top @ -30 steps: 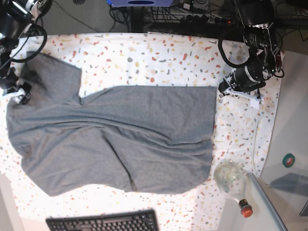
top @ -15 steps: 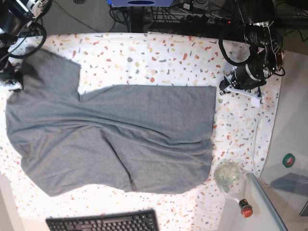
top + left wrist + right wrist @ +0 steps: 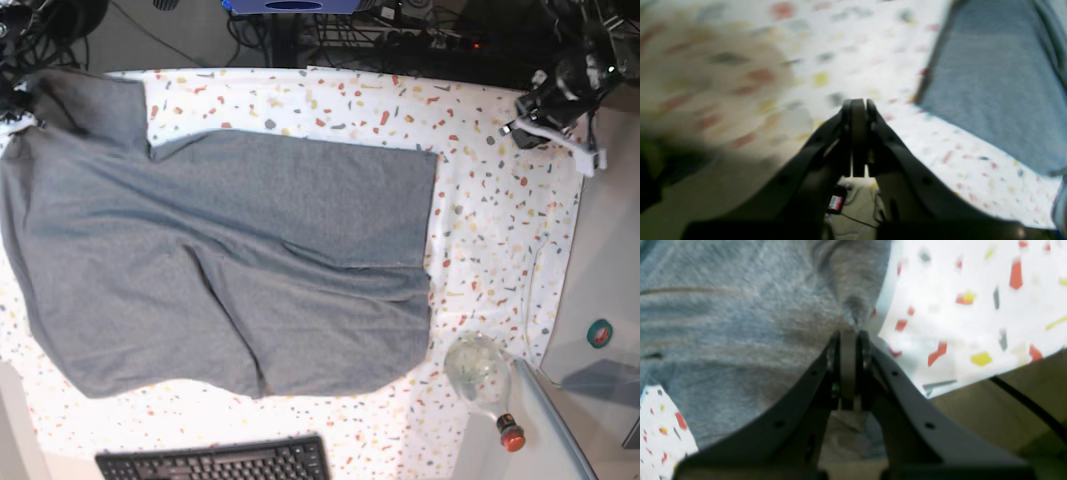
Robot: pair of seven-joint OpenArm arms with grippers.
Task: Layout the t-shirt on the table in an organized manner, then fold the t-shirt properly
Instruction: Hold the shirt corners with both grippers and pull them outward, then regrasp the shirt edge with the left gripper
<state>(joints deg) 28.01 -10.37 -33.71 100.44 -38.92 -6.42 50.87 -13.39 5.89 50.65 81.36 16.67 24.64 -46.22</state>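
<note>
Since a second ago the t-shirt (image 3: 220,260) has been dragged up and toward the left edge of the base view, its sleeve now at the top left corner and its straight hem sitting further left than before. It lies mostly flat on the speckled worktop (image 3: 500,220), grey and broad, with a long crease running down its middle and a rounded lower edge near the keyboard (image 3: 215,462).

At the top left corner the right hand (image 3: 849,336) is clamped tight, and the wrist view puts its tips right at a puckered edge of the grey cloth; it looks pinched between them, though the blur makes that hard to swear to. In the base view that hand is almost out of frame.

Across the worktop, the left hand (image 3: 858,104) has pulled away to the far right corner, well apart from the shirt. Its jaws are pressed together with nothing between them, above bare speckled cloth.

Near the bottom right stands a clear glass bottle (image 3: 482,380) with a red cap, just beside the shirt's lower corner.
</note>
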